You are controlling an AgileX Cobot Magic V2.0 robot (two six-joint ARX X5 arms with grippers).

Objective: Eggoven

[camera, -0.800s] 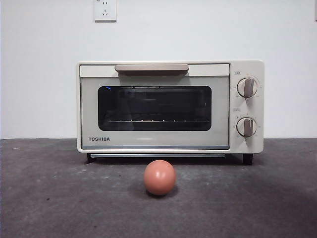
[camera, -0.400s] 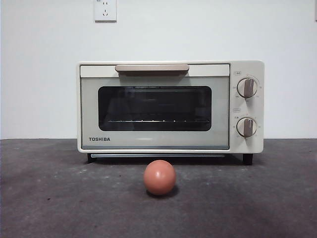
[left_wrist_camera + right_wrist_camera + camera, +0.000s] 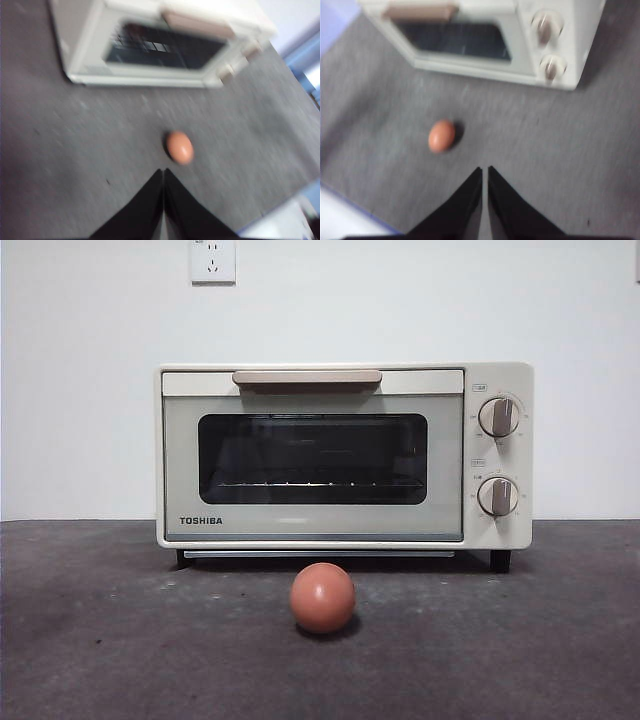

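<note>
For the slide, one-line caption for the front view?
Brown egg on grey table before closed TOSHIBA toaster oven.

Both wrist views motion-blurred. Toaster oven (image 3: pixel 165 42) cut off by frame edge in each; brand text illegible there. Knob (image 3: pixel 498 417) scale markings too small to read, front view.

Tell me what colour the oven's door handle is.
Tan handle, clearest in the front view.

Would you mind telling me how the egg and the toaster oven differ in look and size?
The egg is small, round and reddish-brown; the toaster oven is far larger, boxy and cream. The egg's surface is plain, while the oven has a dark window, handle and two knobs. Both rest on the grey table.
</note>
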